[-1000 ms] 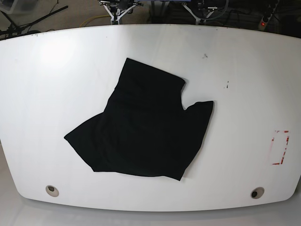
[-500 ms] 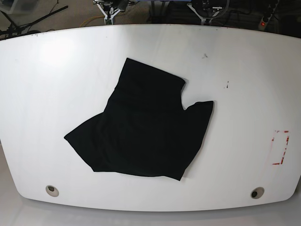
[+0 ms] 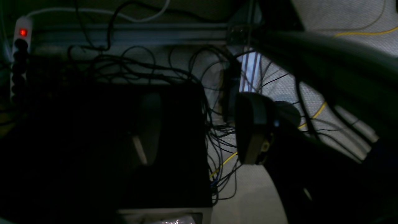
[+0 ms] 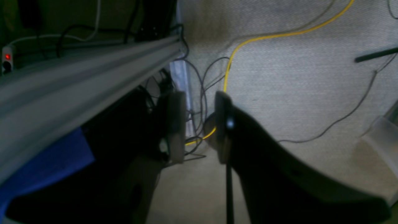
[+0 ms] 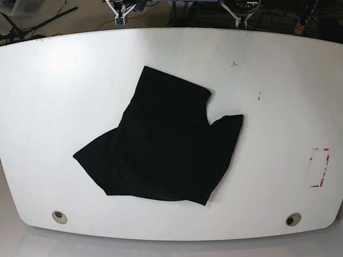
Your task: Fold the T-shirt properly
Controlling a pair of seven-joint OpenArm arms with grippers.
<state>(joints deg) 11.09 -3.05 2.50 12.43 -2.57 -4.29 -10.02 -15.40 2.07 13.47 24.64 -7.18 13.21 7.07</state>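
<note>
T-shirt [image 5: 163,147] lies spread out flat mid-desk [image 5: 278,107], seen only from base. Wrist views show floor cables [image 4: 217,77]: right fingers [image 4: 222,124] slightly parted, left fingers [image 3: 252,130] spread, both empty.

T-shirt [image 5: 161,147]: black, spread out flat, irregular outline; mid-table

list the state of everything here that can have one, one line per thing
black cloth T-shirt: lying spread out flat on the table, not neatly folded, print not showing
left gripper: open, holding nothing, off the table over cables
right gripper: open with a narrow gap, empty, over the floor
white power strip: red switch light on
</note>
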